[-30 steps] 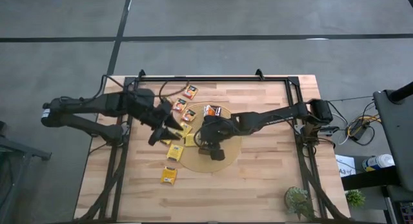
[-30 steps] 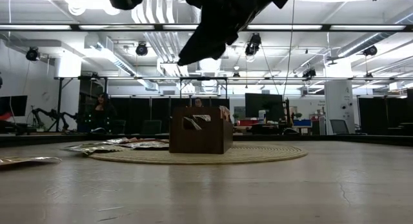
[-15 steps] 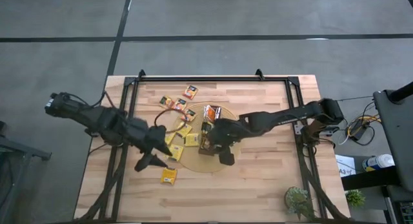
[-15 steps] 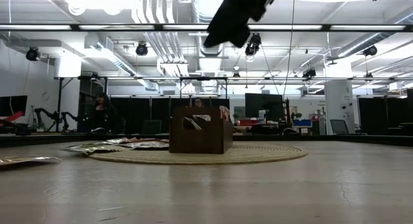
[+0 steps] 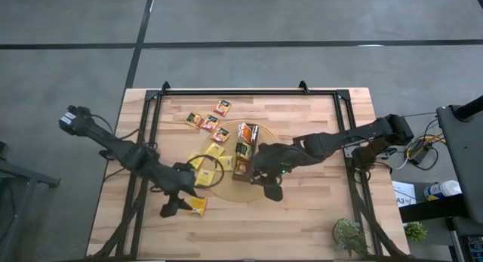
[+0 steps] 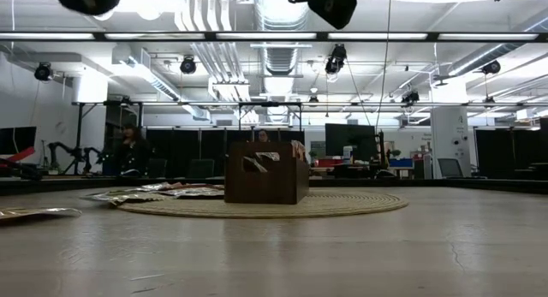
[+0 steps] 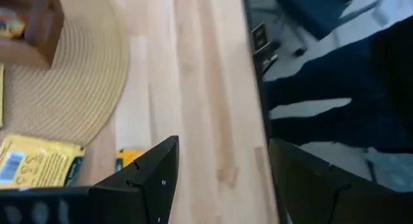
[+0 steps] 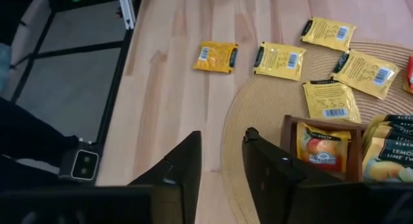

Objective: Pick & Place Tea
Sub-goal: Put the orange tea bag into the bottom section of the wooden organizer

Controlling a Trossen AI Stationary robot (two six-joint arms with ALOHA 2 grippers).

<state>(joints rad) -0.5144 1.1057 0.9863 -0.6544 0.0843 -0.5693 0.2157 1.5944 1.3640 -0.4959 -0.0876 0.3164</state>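
Observation:
A dark-brown tray [image 5: 245,147] stands on the round tan disc [image 5: 226,188] and holds several tea sachets [image 8: 321,150]. Other yellow and orange sachets lie flat on the disc's left part [image 5: 224,163] and on the table to its far left [image 5: 210,122]. One yellow sachet [image 5: 198,206] lies on the wood near the disc's near-left rim. My left gripper [image 5: 176,206] hangs open and empty just left of that sachet. My right gripper [image 5: 270,189] hangs open and empty over the disc's near-right rim; in its wrist view [image 8: 222,137] the tray end shows beside its fingers.
A black frame [image 5: 151,141] runs along the table's left, far and right sides. A small green plant [image 5: 349,235] stands at the near right corner. Bare wood [image 5: 302,217] lies near and right of the disc.
My left gripper has swung from the sachets left of the tray toward the table's near edge, to beside the lone yellow sachet. My right gripper has drawn back from the tray toward the near edge. The right one has gone up, the left one down. No sachet has moved.

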